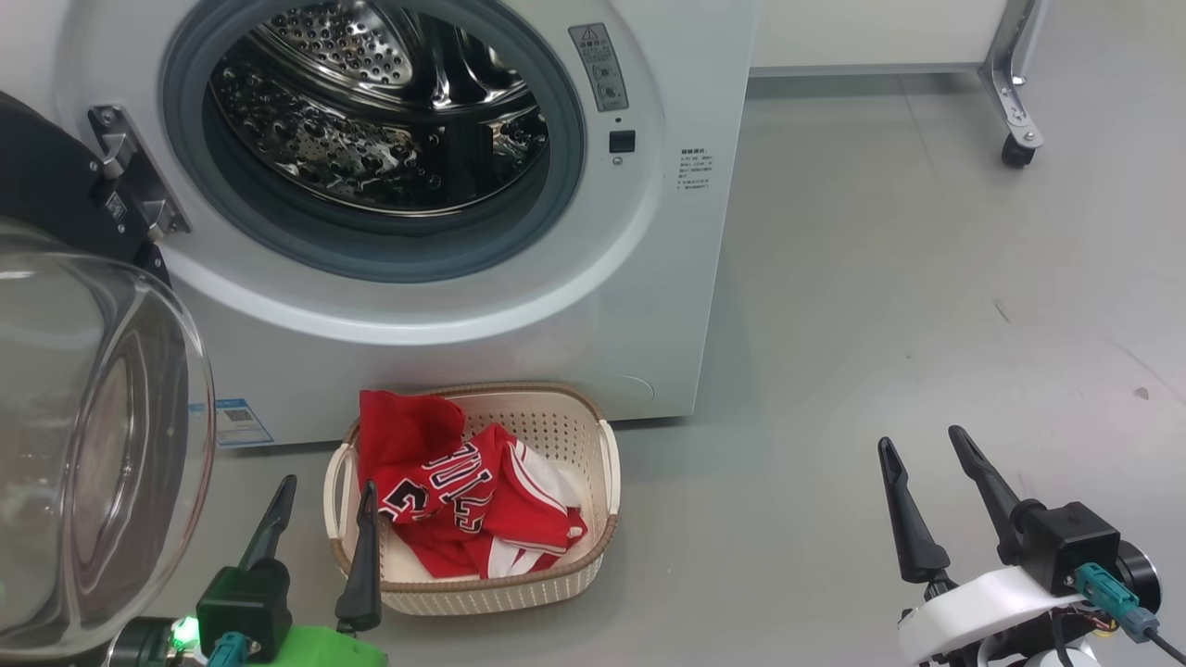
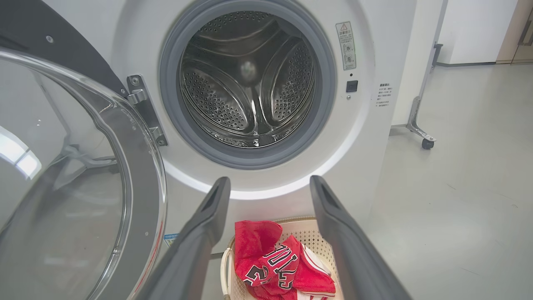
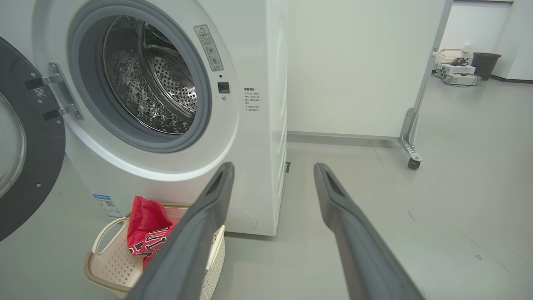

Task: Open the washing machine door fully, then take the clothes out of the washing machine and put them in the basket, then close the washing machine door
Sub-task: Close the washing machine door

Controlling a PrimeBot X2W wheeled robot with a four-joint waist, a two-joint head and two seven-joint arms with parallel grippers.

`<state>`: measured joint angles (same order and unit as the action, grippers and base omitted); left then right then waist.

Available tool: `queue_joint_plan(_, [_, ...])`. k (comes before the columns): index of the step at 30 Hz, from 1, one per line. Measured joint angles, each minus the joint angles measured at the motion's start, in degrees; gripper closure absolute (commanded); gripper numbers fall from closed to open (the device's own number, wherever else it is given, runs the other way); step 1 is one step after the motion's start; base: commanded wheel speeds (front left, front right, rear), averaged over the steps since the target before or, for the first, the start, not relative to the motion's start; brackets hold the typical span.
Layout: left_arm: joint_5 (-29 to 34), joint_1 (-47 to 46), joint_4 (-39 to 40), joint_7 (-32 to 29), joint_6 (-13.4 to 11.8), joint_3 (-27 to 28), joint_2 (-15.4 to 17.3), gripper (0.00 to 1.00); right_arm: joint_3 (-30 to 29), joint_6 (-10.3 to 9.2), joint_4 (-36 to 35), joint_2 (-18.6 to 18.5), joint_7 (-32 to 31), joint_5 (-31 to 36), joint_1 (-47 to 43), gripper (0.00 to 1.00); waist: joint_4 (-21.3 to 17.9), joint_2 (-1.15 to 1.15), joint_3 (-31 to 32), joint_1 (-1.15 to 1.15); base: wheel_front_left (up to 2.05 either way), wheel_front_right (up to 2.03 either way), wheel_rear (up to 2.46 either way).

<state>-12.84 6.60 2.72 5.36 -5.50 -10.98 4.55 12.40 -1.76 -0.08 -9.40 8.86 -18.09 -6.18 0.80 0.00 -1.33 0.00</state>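
Observation:
The white washing machine (image 1: 593, 306) (image 2: 366, 137) (image 3: 254, 141) stands with its steel drum (image 1: 380, 102) (image 2: 250, 79) bare. Its door (image 1: 93, 445) (image 2: 75, 175) (image 3: 25, 166) is swung wide open at the left, the glass bowl facing me. On the floor before the machine sits the cream basket (image 1: 556, 421) (image 2: 310, 235) (image 3: 104, 258), holding the red clothes (image 1: 463, 500) (image 2: 275, 262) (image 3: 148, 231). My left gripper (image 1: 324, 482) (image 2: 270, 183) is open, hovering at the basket's left rim. Well right of the basket, my right gripper (image 1: 922, 443) (image 3: 275, 166) hangs open over bare floor.
A white panel on a caster leg (image 1: 1015, 139) (image 2: 424, 139) (image 3: 412, 158) stands to the machine's right. Far off in the right wrist view sit a dark bin (image 3: 485, 64) and boxes (image 3: 454, 68). Grey floor (image 1: 927, 306) stretches right of the machine.

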Motion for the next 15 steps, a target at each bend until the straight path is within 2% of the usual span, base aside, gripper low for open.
queue_joint_plan(15, [0.1,0.0,1.5,0.0,0.0,0.1,0.0,0.00,-0.2,-0.34,-0.3,-0.2,0.0,0.0,0.0,0.00,0.1,0.00,-1.0,0.00,-0.53,0.53,0.00])
